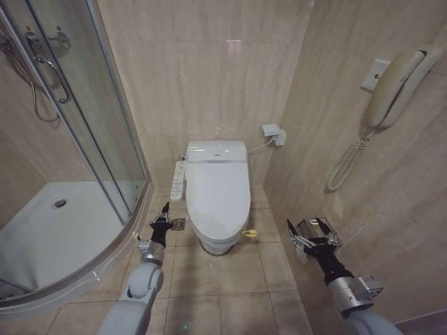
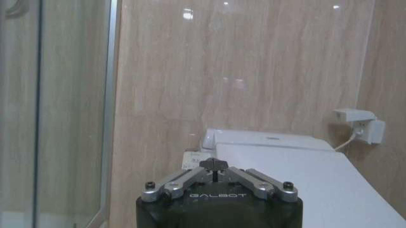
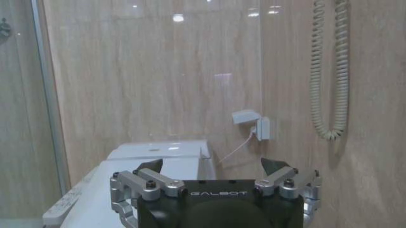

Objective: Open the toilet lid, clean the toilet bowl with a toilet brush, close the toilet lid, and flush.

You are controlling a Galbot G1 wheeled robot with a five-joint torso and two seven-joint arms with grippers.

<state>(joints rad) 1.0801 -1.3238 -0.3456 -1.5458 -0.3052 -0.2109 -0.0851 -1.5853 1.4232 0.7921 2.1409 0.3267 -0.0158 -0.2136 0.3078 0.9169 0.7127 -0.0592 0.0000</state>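
While both arms hang low in the head frame, their fingers differ. Left gripper (image 1: 165, 209): fingers pressed together to a single dark tip, nothing between them; its own wrist camera confirms the two linkages meeting at one closed point (image 2: 214, 165). Right gripper (image 1: 310, 226): fingers spread wide and empty; the right wrist frame shows the two dark fingertips (image 3: 149, 165) well apart either side of the body (image 3: 212, 167).

Position, head frame: left gripper at lower centre-left, over floor tiles between the shower enclosure (image 1: 84, 209) and the toilet, near a small floor drain (image 1: 179, 224). Right gripper at lower right, close to the side wall.

Toilet lid (image 1: 218, 195): down, covering the seat, centre of frame against the back wall. A yellow strap (image 1: 249, 232) sticks out at its front right rim; only the head frame shows this. Toilet bowl (image 1: 218, 246): outer front just visible under the lid.

Control panel (image 1: 179, 180) runs along the toilet's left side; the right wrist frame catches it at bottom left (image 3: 63, 209). Wall socket with cable (image 1: 274, 132) sits right of the tank and appears in all three frames. Wall phone (image 1: 398, 84) with coiled cord at upper right of the head frame; the right wrist frame shows just the cord (image 3: 326, 71).
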